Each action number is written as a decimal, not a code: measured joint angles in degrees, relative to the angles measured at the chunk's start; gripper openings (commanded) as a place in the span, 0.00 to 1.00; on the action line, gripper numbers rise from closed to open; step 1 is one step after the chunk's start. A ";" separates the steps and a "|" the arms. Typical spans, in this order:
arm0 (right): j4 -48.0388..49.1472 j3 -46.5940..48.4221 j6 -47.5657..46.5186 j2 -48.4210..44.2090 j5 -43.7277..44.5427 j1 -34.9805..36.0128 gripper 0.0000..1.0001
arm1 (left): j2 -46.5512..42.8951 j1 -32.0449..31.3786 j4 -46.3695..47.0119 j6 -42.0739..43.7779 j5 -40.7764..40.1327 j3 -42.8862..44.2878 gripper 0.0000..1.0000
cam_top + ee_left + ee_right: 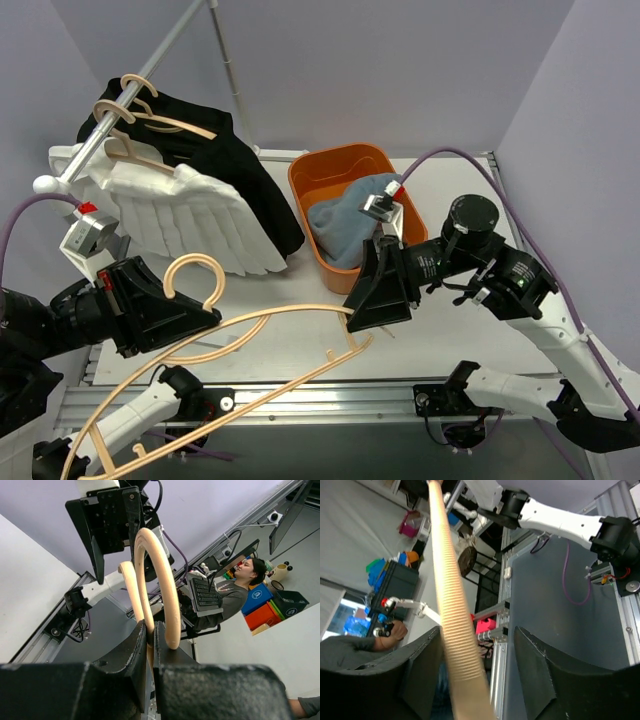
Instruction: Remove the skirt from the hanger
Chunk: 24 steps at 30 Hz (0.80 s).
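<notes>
The left fingers (131,662) pinch the wooden hanger (250,325) tight. The right fingers (417,680) stand half wide around it. The blue skirt (340,225) lies in the orange bin (312,168). Close gently and keep the hanger steady.

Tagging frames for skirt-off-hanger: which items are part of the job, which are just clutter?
Job: wooden hanger; left fingers shut on it; right fingers open around its bar; grey-blue garment, probably the skirt, in orange bin.
Clutter: rack rail, spare hangers, black garment, white garment.
</notes>
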 measured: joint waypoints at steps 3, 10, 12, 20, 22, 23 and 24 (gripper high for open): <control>-1.68 1.07 -1.44 1.46 0.39 2.27 0.37 | 0.57 0.00 0.92 0.04 0.39 0.00 0.02; -2.40 2.29 -5.86 1.53 0.09 5.81 0.00 | 1.18 -0.11 0.72 -0.26 1.14 0.07 0.18; -3.67 3.04 -6.91 1.07 1.64 6.93 0.00 | 1.31 -0.17 0.66 0.48 1.16 0.07 0.64; -11.74 5.73 -12.11 1.20 6.54 7.89 0.00 | 1.42 -0.20 0.39 2.32 -3.13 0.20 0.94; -13.68 5.77 -13.22 1.16 8.09 7.89 0.00 | 1.38 -0.20 -0.15 2.86 -4.90 0.20 0.94; -14.45 5.77 -13.46 1.16 8.92 7.89 0.00 | 1.33 -0.20 -0.66 3.30 -5.77 0.22 0.94; -15.06 5.77 -13.70 1.11 9.73 7.89 0.00 | 1.33 -0.20 -1.51 3.67 -6.56 0.33 0.94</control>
